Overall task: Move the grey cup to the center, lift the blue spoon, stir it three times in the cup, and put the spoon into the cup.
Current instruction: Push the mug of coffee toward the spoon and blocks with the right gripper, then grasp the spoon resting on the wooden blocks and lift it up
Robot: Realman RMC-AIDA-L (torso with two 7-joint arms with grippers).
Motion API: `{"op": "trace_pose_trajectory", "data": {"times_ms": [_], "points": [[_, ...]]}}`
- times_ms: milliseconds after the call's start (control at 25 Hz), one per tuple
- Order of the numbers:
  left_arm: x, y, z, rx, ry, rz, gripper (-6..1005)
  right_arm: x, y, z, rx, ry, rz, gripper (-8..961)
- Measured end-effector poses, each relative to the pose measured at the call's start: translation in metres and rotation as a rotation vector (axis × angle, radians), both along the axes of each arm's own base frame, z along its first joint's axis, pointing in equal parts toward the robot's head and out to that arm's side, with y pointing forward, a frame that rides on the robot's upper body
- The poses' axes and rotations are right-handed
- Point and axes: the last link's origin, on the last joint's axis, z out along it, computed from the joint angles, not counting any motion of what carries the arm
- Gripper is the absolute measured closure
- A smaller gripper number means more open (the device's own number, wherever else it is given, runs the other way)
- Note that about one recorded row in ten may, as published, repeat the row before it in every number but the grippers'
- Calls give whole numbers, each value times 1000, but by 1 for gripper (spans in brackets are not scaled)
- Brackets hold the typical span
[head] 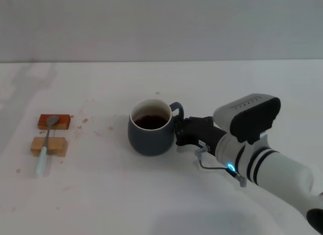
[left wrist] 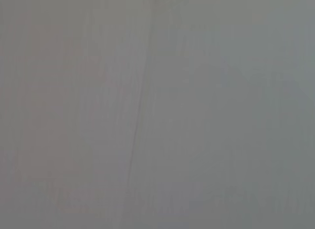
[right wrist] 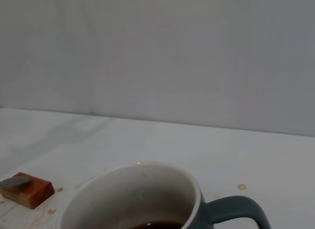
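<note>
Right gripper (head: 180,132) at handle of grey cup (head: 150,127), 3 o'clock side — cannot tell fingers' state. Cup mid-surface; blue spoon (head: 45,144) across blocks at 9 o'clock. Cup-centering step; next — spoon lift.

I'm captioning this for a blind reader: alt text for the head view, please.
The right gripper sits at the handle of a grey cup of dark liquid, mid-table. On the left, a blue spoon lies across two wooden blocks.
</note>
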Motion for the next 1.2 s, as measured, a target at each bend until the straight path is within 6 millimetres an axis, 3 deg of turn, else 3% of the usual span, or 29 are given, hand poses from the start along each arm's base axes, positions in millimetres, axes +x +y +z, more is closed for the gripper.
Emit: {"op": "trace_pose_trajectory", "data": {"times_ms": [400, 760, 960, 1200], "points": [[-4, -5, -2, -7, -3, 3, 369, -8, 0, -6, -35, -24, 18, 919], [-17, -9, -8, -17, -65, 27, 369, 9, 3, 2, 20, -27, 6, 920], [-26, -17, -11, -22, -175, -28, 369, 12, 3, 4, 32, -20, 0, 919], [-16, -27, -3, -103, -334, -199, 369, 14, 4, 6, 45, -19, 2, 919]]}}
